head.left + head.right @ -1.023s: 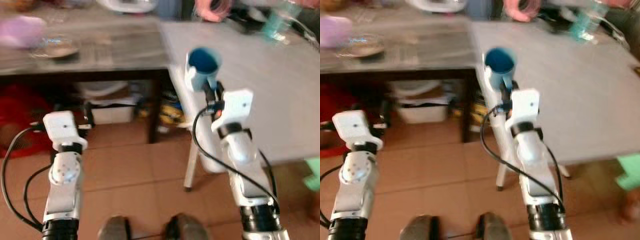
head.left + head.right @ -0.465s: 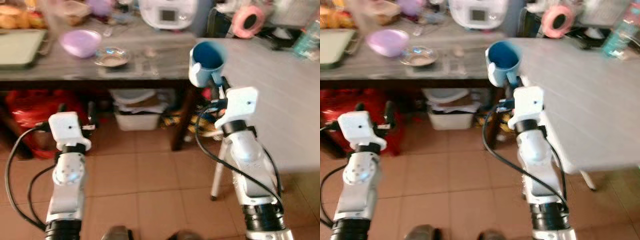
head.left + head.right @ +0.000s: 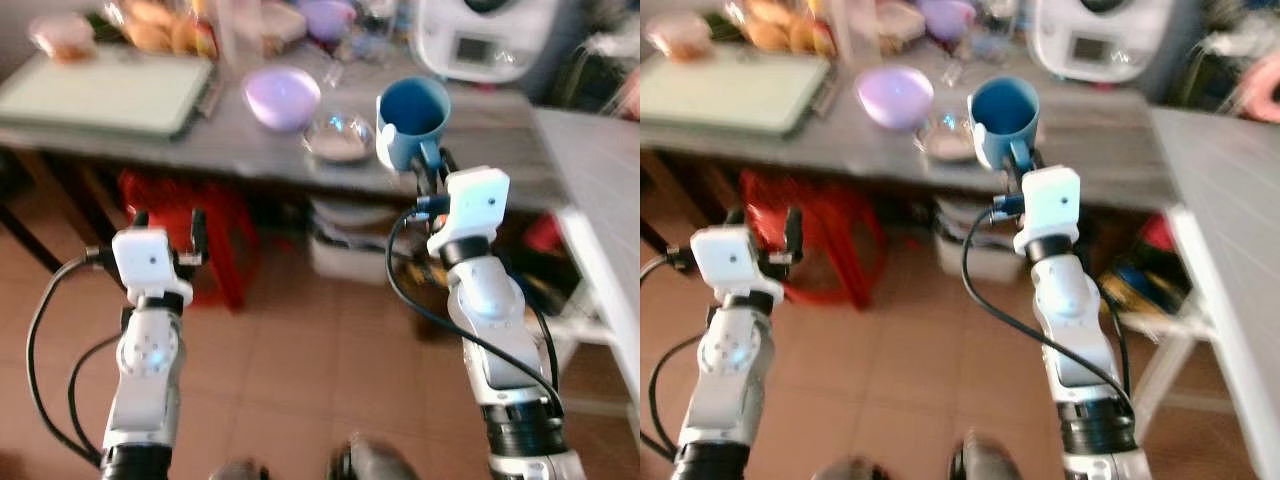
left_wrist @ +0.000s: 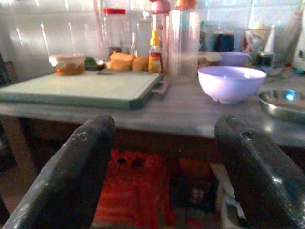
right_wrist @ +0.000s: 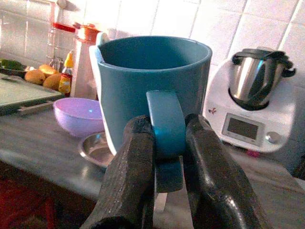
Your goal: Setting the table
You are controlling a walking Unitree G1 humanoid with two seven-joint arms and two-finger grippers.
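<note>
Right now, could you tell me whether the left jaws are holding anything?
No, the left gripper is open and bare, with the counter and purple bowl beyond it.

The right gripper (image 3: 428,165) is raised at upper centre-right of the frame, clamped on the handle of an upright blue mug (image 3: 411,121). Behind it a grey counter (image 3: 200,150) runs across the top, carrying a lilac bowl (image 3: 282,97), a small metal dish (image 3: 339,138), a pale green tray (image 3: 105,94) and a white appliance (image 3: 487,37). The left gripper (image 3: 168,228) hangs low at left, over the tiled floor (image 3: 290,380).
</note>
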